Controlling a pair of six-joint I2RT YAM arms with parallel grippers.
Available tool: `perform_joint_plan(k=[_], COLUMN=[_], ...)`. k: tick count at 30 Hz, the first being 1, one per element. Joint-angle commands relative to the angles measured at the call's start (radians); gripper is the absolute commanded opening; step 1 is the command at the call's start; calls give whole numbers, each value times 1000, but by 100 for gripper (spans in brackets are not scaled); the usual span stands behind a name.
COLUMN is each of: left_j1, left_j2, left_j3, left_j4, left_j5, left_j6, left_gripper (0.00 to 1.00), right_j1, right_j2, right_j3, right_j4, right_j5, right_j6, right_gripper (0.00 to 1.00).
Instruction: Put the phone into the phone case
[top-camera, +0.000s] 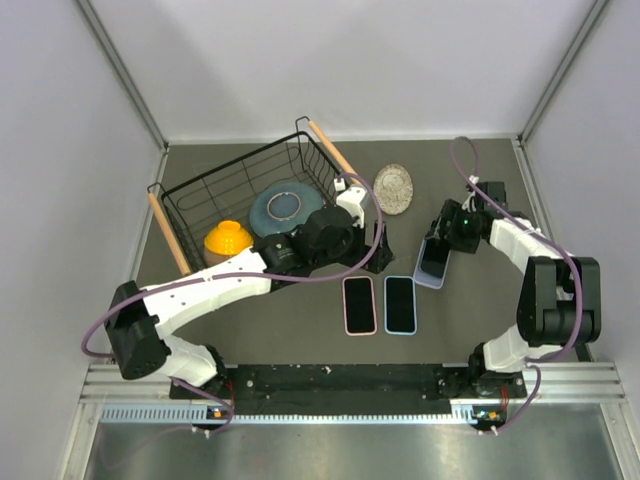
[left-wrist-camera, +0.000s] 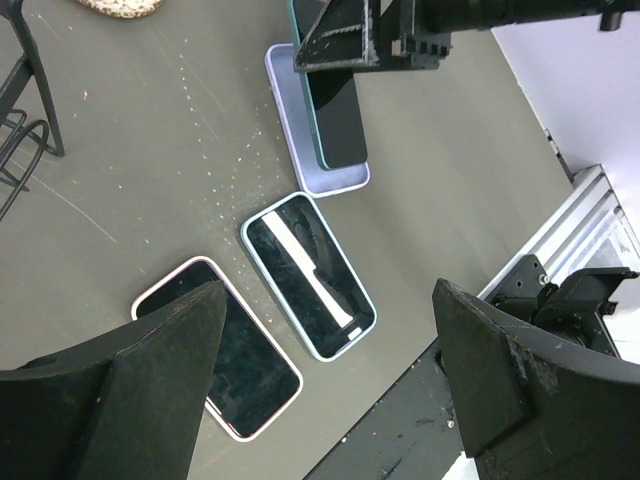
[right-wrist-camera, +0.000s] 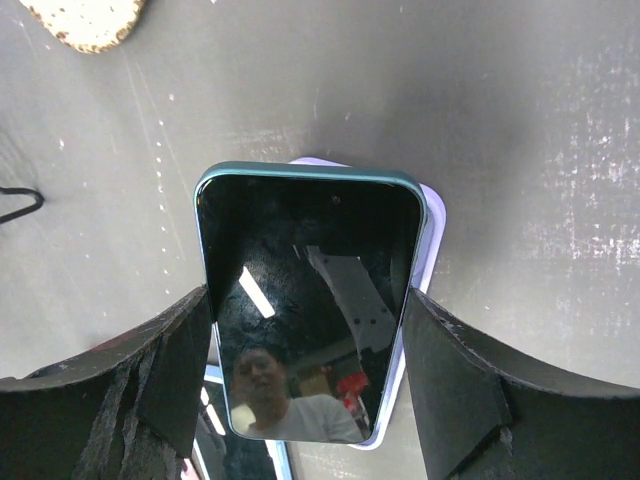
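I am holding my left gripper (left-wrist-camera: 330, 300) released, jaws spread wide and grasping nothing, above two phones that are lying flat side by side, one pink-edged (top-camera: 359, 304), one blue-edged (top-camera: 400, 304). To their right, my right gripper (right-wrist-camera: 305, 340) is clamping the teal phone (right-wrist-camera: 305, 260) by its long sides, screen up, tilted over the lavender case (left-wrist-camera: 303, 140) that is lying on the table (top-camera: 470, 310). I cannot tell whether the two are touching.
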Motion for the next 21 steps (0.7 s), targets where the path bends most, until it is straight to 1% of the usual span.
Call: perform_joint_plan(k=[1, 12, 16, 20, 21], left_j1=[-1, 1, 1, -1, 1], left_j2=[-24, -7, -10, -4, -3], left_j3=[-11, -18, -22, -21, -21], left_j4=[42, 49, 49, 51, 51], left_j5=[-6, -8, -13, -2, 0], left_j6=[3, -20, -19, -24, -24], left_gripper=[89, 89, 89, 89, 89], right_j1=[10, 11, 10, 10, 36], right_j2=[7, -7, -17, -16, -16], right_j3=[-27, -60, -73, -75, -69], right_j4=[93, 87, 84, 76, 61], right_j5=[-20, 35, 58, 47, 50], right_j6=[-5, 29, 32, 13, 4], right_gripper=[56, 57, 60, 63, 64])
